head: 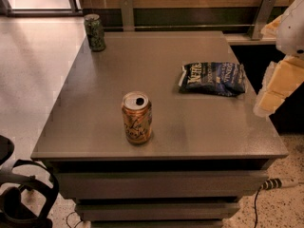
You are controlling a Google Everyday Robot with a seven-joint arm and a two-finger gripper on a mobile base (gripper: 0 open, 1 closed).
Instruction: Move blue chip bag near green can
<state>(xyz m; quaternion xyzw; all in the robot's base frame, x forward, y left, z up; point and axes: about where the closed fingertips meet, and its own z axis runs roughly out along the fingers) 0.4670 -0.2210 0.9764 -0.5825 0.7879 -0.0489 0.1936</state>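
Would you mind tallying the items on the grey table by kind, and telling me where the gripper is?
Drink cans: 2, the green can at the far left corner and the orange-gold can near the front.
Chip bags: 1, the blue chip bag on the right side.
Total: 3 on the table.
The gripper hangs at the table's right edge, just right of the bag.
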